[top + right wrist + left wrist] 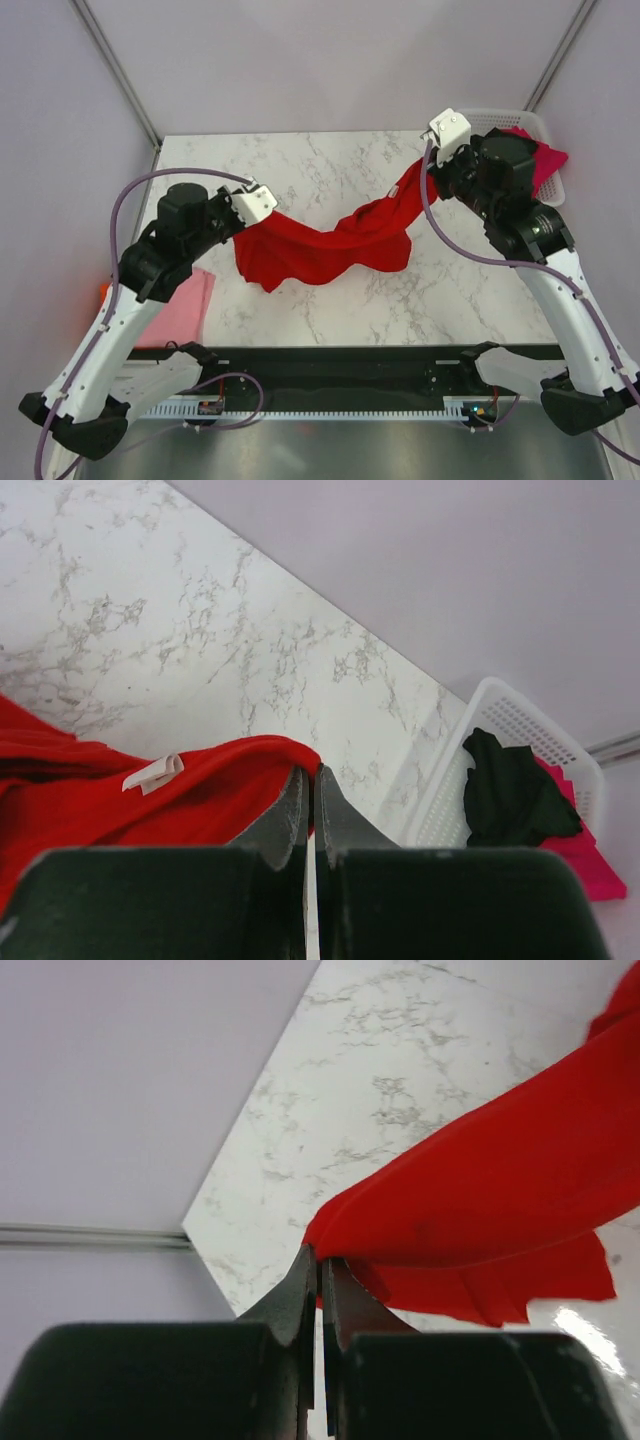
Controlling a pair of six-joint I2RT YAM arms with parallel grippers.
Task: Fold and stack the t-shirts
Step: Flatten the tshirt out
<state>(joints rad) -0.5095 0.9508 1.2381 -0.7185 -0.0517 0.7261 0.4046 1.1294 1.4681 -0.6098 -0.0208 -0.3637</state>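
From above, the bright red cloth t-shirt (330,245) sags over the white marble table (300,160), strung between the left gripper (258,205) and the right gripper (435,160). The left wrist view shows its jaws pinched narrow on a red edge. The right wrist view shows the same, near a small white label (153,772).

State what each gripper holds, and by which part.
Both hold the bright red cloth t-shirt, slung between them. The left gripper pinches a bunched edge at one end; the right gripper pinches the edge near the white label at the other.

white arms (110,330) with black joints (185,215), purple cables (170,172), dark tapered pincer fingers (290,1305)
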